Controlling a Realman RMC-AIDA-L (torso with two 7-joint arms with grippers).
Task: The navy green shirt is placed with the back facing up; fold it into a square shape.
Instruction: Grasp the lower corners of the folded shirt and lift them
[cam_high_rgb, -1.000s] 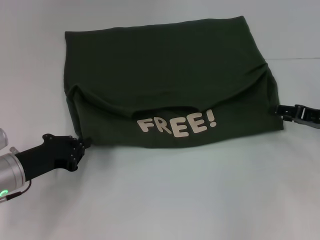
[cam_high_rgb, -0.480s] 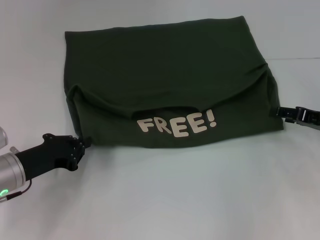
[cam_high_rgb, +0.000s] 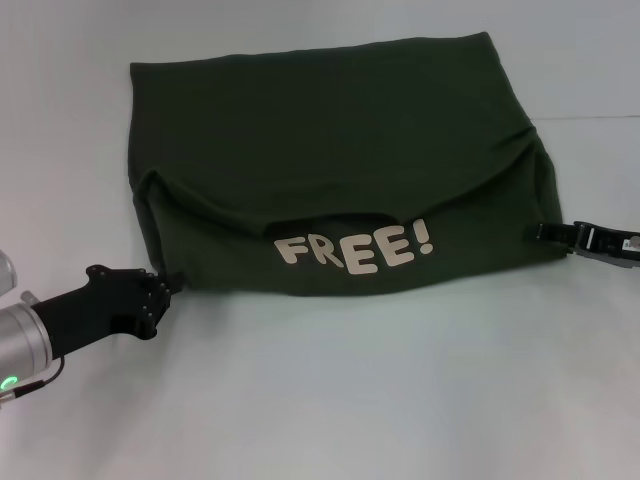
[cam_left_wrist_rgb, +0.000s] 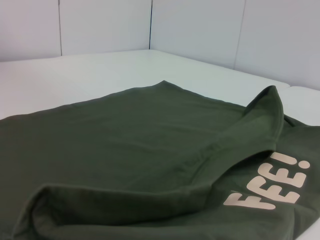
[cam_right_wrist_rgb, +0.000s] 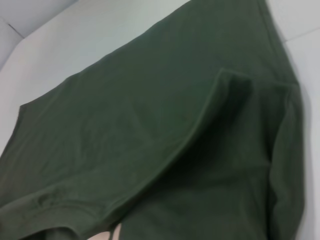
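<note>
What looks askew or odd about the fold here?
The navy green shirt has an uneven folded-over edge: it sags in a curve above the FREE! lettering, with bunched corners near the left gripper and right gripper.

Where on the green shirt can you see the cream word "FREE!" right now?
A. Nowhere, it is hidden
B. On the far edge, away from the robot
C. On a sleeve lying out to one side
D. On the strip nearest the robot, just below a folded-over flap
D: on the shirt the lettering sits along the near strip, just below the curved edge of the flap folded over it.
</note>
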